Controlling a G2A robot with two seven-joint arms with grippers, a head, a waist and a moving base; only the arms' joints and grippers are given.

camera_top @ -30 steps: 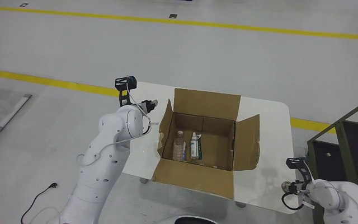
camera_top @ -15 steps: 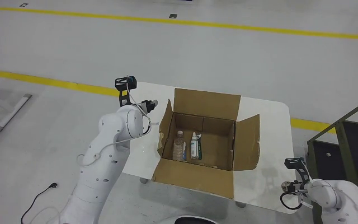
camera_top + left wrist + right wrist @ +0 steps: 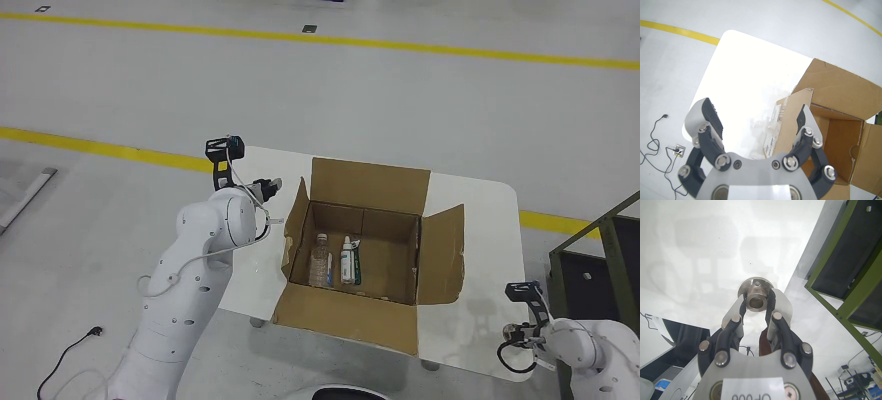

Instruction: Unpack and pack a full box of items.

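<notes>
Open brown cardboard box (image 3: pixel 345 312) in the middle of the white rounded-corner table (image 3: pixel 480 215), flaps folded outward. Holds a clear plastic bottle (image 3: pixel 319 262) and a white-and-green tube (image 3: pixel 348 262) on its floor, side by side and close together, toward the wall on the left arm's side.

Left gripper (image 3: pixel 757 121): hangs just outside the box's left flap, above the tabletop. Fingers (image 3: pixel 712 117) spread wide apart, ribbed black pads facing each other. Under it, against the box's outer wall with the white labels, crumpled clear plastic wrapping (image 3: pixel 770 124) on the table.

Right gripper (image 3: pixel 757 301): sits well apart from the box, beyond its right flap, by the table's near corner. Clamps a short steel flanged bushing (image 3: pixel 753 284), pads pressing the narrower collar from both sides, the wider flange turned away from the wrist, the bore seen end-on. Cannot tell whether the bushing touches the tabletop.

Farther out from the box on that same side, off the table: a green metal-framed rack (image 3: pixel 840 313) with dark panels. On the floor beyond the box's left side: a thin black cable (image 3: pixel 651 140), looping toward a square floor socket (image 3: pixel 678 150).
</notes>
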